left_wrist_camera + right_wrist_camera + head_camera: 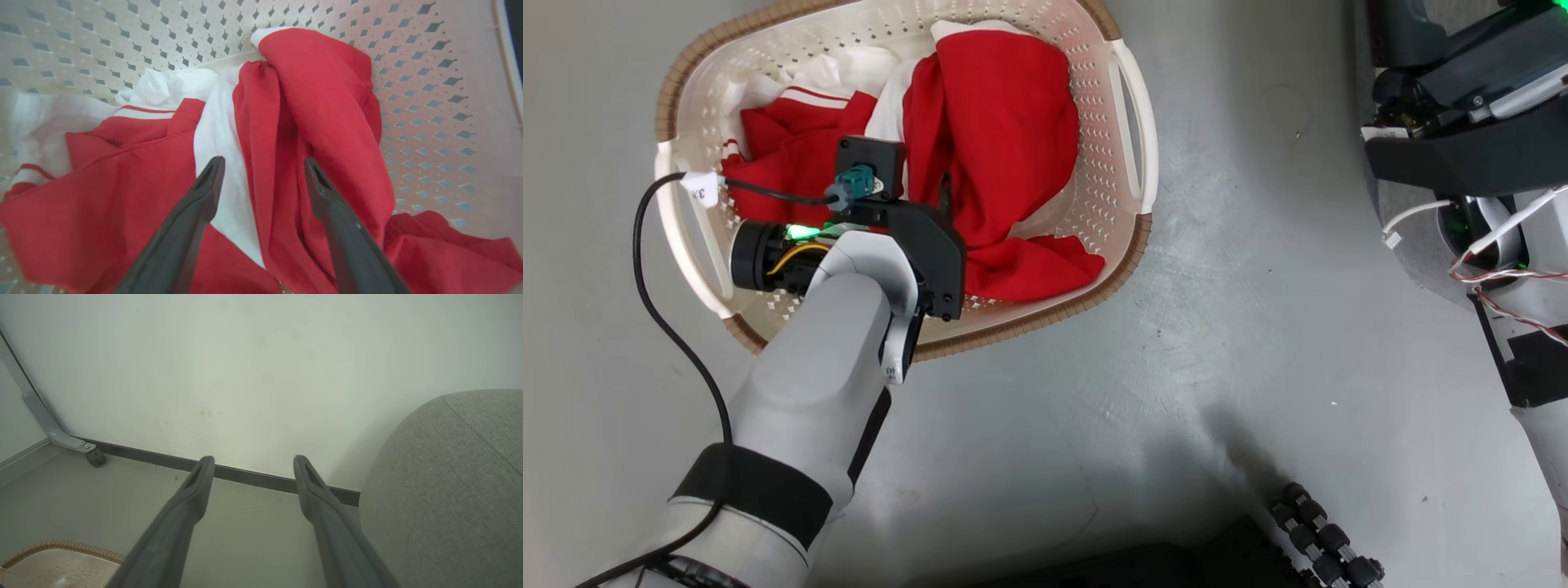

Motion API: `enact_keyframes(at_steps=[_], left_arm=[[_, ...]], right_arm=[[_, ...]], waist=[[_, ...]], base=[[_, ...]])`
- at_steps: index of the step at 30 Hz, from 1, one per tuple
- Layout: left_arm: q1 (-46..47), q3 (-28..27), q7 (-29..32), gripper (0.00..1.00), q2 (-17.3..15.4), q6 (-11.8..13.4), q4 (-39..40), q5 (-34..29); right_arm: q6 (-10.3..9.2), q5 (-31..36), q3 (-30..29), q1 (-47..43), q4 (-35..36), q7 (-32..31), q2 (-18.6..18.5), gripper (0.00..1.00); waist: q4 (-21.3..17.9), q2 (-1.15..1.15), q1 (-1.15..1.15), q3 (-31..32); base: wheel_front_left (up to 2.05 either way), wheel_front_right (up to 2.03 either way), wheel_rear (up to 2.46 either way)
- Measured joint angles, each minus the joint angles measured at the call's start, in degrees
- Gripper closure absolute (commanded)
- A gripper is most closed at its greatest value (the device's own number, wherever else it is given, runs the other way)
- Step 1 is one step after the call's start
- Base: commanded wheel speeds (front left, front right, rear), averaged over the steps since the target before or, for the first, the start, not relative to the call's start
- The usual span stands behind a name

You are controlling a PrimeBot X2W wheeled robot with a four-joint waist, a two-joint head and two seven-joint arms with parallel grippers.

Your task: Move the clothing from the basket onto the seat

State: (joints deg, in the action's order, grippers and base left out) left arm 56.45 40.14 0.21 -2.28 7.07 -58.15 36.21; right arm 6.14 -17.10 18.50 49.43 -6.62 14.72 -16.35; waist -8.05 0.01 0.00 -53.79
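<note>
While the left arm (825, 359) is bent down over the basket (1045, 317), the left gripper (263, 163) hangs right above the clothing (327, 102) with its two dark fingers spread wide and nothing pinched between them. On the wrist camera, a white strip of fabric and a tall red fold sit in the gap between the fingers. I can't tell whether the tips actually touch the cloth. All the red and white stuff is inside the basket, bunched in a heap, with one big red fold propped against the perforated side and a striped bit lower down on the other side. Basket's sitting on the grey floor (1217, 327). A black cable (637, 269) loops off the arm's wrist past a basket handle. Right gripper (254, 459) is over the floor, also spread open and empty, pointing at the bottom of a pale wall (261, 367) where a dark skirting strip (253, 475) runs. The sofa (441, 490) is just to one side of it, grey woven fabric with a seam, and a corner of the basket rim peeks in at the bottom of that view.
</note>
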Motion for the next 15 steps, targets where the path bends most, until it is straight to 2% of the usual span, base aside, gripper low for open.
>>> enact_keyframes(at_steps=[15], left_arm=[[3.64,-0.37,3.23,0.00,-0.01,0.00,-2.91,2.72]], right_arm=[[0.51,0.00,0.38,0.74,1.68,0.01,2.61,0.00]], waist=[[-2.22,0.00,0.00,-4.46]], base=[[0.00,0.00,0.00]])
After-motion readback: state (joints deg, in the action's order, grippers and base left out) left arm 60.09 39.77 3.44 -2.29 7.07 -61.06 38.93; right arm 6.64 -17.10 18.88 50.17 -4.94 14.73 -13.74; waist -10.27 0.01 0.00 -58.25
